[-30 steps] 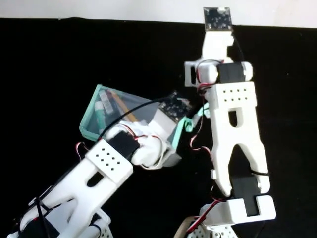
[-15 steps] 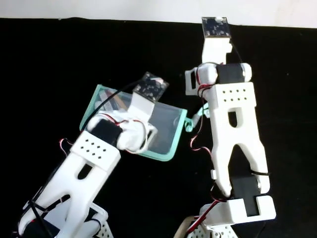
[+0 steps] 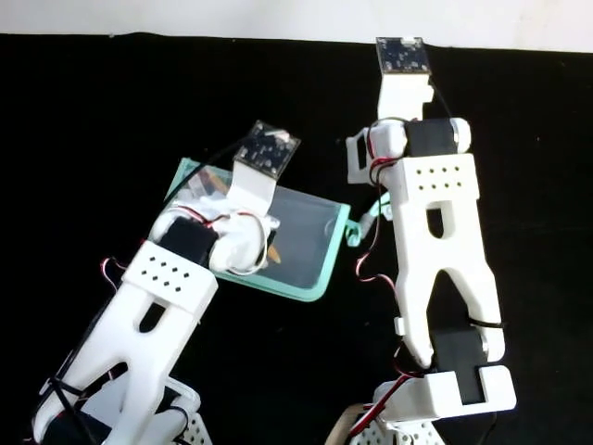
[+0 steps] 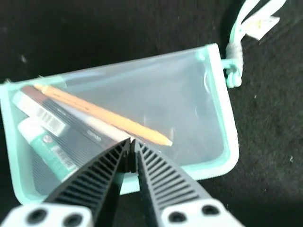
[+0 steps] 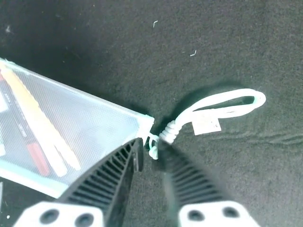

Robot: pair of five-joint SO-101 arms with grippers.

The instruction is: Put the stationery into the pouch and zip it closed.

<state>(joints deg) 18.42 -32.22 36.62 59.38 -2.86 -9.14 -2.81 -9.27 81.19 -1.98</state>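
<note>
A clear pouch with a teal edge (image 3: 306,250) lies flat on the black table. Inside the pouch (image 4: 184,90) are an orange pencil (image 4: 104,116), a dark pen (image 4: 66,130) and a green and white glue stick (image 4: 45,146). My left gripper (image 4: 130,142) hovers shut over the middle of the pouch with nothing in it. At the pouch's corner (image 5: 137,120), my right gripper (image 5: 151,147) has its jaws close on either side of the teal zipper pull (image 5: 152,151). A white cord loop (image 5: 222,106) trails from the pull.
The black cloth (image 3: 111,111) covers the table around the pouch. A white wall strip (image 3: 232,17) runs along the far edge. The right arm's white body (image 3: 435,241) stands just beside the pouch's pull end, with the cord (image 3: 375,206) showing next to it.
My left arm has swung from the pouch's pull end toward its other end. The pouch, flat before, still lies flat. The right arm has hardly moved.
</note>
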